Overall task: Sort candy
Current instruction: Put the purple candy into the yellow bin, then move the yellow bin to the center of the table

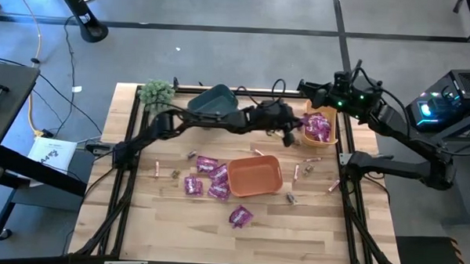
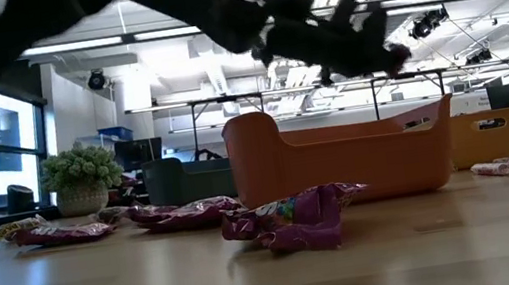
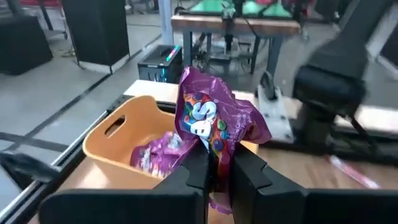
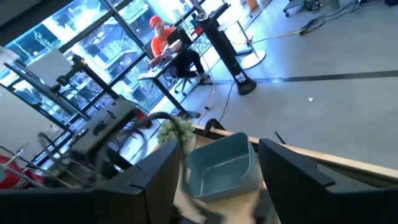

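A: One magenta-purple packet [image 3: 214, 121] is in the left gripper [image 3: 217, 177], whose fingers are closed on its lower edge. The packet stands up between them, over the worktop and just before the yellow bin [image 3: 118, 143].

B: And the other candy?

A: Several purple packets [image 1: 319, 127] lie already in that yellow bin. More purple packets [image 1: 206, 176] are on the worktop [image 1: 161, 223] beside the orange bin [image 1: 255, 176], one [image 1: 241, 217] alone near the front edge, and slim pink sticks [image 1: 312, 160] lie to the right.

B: How to do this step well?

A: I think the gripper must go fully above the bin's open mouth before it lets go. The packet is light and crumpled, so it can catch on the rim or stick to a finger; a low release over the middle seems safer.

B: The arm's pose?

A: The left arm [image 1: 212, 122] stretches far across the worktop, past the teal bin [image 1: 214, 100], with the wrist nearly level. The right gripper [image 4: 214, 180] waits with its fingers wide apart and empty, raised at the back right corner, beside the yellow bin.
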You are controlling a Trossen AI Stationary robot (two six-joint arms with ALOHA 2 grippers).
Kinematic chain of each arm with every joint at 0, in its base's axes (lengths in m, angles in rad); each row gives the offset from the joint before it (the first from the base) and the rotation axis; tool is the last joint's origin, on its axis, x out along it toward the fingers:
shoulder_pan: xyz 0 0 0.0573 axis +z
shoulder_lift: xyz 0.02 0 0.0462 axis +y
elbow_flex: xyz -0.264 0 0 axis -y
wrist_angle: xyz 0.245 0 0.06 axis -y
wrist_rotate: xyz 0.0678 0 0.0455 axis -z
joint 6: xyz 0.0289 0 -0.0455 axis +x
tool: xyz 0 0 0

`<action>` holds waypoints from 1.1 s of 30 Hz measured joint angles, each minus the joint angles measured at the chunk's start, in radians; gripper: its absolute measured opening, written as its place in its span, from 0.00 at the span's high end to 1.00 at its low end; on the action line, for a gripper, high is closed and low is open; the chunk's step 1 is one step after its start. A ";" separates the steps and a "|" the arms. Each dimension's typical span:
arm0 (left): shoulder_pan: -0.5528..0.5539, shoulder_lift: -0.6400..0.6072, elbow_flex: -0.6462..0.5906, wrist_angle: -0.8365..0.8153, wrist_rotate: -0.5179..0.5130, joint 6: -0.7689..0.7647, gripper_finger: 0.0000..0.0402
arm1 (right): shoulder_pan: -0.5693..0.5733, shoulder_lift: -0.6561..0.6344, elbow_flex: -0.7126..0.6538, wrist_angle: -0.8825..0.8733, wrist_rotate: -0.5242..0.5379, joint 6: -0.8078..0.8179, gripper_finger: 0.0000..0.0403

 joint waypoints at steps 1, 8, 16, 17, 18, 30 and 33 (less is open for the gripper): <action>0.002 0.026 0.031 0.006 -0.001 -0.024 0.93 | 0.000 0.000 0.000 -0.001 0.000 0.009 0.47; 0.011 0.169 0.209 0.112 -0.029 -0.118 0.85 | 0.000 0.000 0.000 0.010 -0.001 0.016 0.47; 0.011 0.328 0.359 0.244 -0.001 -0.338 0.66 | 0.000 0.001 0.000 0.025 -0.001 0.042 0.47; 0.011 0.329 0.350 0.213 0.000 -0.358 0.63 | 0.000 0.001 0.000 0.025 -0.001 0.045 0.47; 0.009 0.330 0.347 0.170 -0.001 -0.367 0.60 | 0.000 0.001 0.000 0.024 -0.001 0.053 0.47; 0.018 0.288 0.382 -0.152 0.142 -0.484 0.45 | 0.000 0.006 0.000 0.009 0.089 0.058 0.47; 0.036 0.294 0.382 -0.209 0.224 -0.574 0.46 | 0.000 0.016 0.000 0.008 0.099 0.057 0.47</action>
